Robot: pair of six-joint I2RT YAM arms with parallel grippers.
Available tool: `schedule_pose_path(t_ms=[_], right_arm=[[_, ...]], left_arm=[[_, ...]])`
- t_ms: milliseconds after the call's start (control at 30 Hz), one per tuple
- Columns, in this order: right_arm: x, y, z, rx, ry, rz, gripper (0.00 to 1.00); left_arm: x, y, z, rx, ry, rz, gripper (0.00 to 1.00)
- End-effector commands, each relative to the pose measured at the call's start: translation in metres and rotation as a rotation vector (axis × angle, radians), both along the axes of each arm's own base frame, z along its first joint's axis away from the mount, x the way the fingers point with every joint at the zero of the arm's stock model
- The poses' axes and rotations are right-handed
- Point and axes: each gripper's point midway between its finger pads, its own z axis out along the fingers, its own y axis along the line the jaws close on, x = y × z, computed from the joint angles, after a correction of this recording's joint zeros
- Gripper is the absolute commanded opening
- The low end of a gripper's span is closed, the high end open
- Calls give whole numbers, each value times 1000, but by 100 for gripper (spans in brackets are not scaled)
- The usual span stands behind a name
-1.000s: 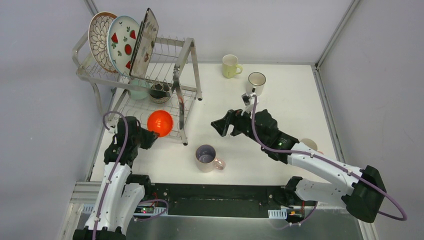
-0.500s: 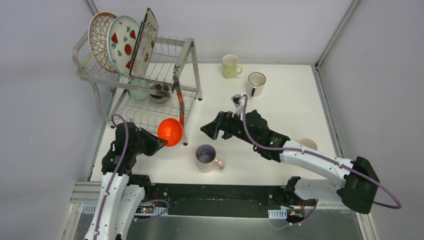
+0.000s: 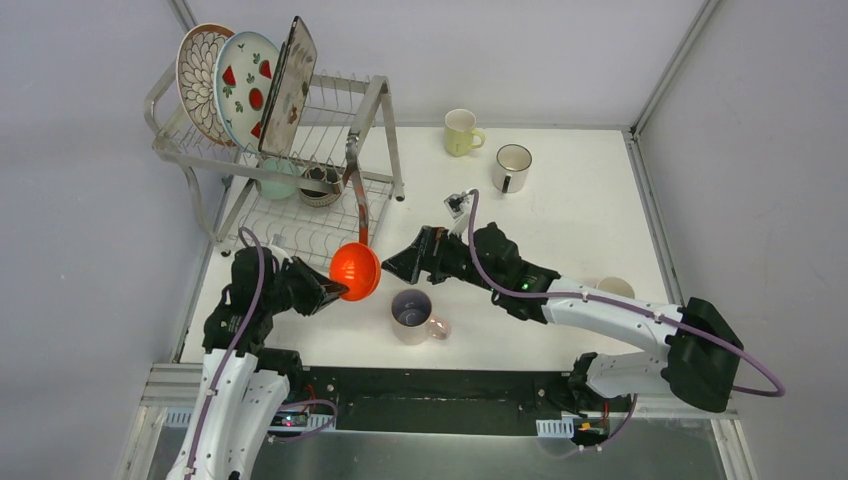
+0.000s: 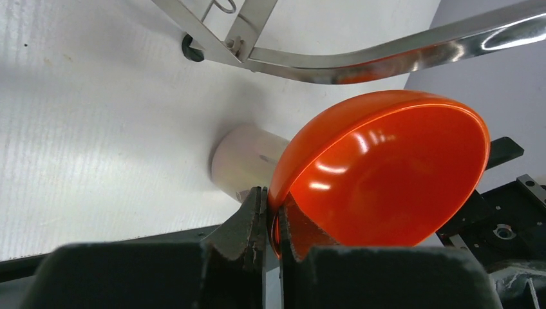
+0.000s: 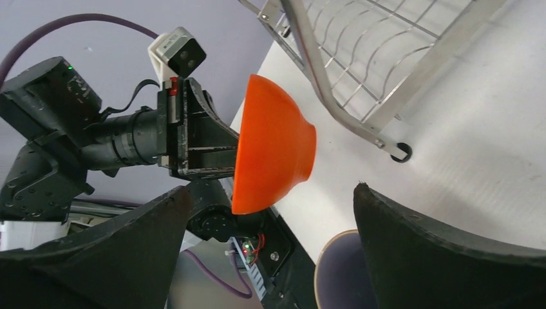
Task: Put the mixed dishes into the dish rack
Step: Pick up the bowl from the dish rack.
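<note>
My left gripper [image 3: 335, 288] [image 4: 272, 206] is shut on the rim of the orange bowl [image 3: 356, 271] [image 4: 386, 174], holding it tilted on edge above the table, just in front of the dish rack's [image 3: 385, 120] near right foot. My right gripper [image 3: 400, 268] [image 5: 270, 188] is open wide, right beside the bowl [image 5: 273, 154] and facing its underside, not touching it. On the rack's top tier stand three plates [image 3: 247, 85]. A mint bowl [image 3: 275, 180] and a steel bowl [image 3: 320, 183] sit on the lower tier.
A mug with a lilac inside [image 3: 412, 313] stands just under both grippers. A yellow mug [image 3: 460, 131] and a white mug [image 3: 511, 165] stand at the back. Another mug [image 3: 618, 290] peeks out behind the right arm. The rack's tubular frame [image 4: 360, 58] runs close above the bowl.
The left gripper carried the orange bowl right and forward, away from the rack's lower tier. The right arm swung left toward the bowl and its jaws widened.
</note>
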Motion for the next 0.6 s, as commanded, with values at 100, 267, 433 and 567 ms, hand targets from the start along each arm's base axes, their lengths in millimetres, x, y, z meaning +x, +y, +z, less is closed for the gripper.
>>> schedule_pose_path(t_ms=[100,267,433,567], right_arm=[[-10,21,51,176,-42,77,99],[-10,31,49,183,-2,94,100],[-14,44,42,193,36,134,100],[-16,48,39,217,47,154,95]], left_arm=[[-1,-12,51,-67,-205,-69,0],[-3,-18,56,-135,-252,-80,0],[-2,-23,61,-158,-263,-106,0],[-1,-26,65,-163,-262,-130,0]])
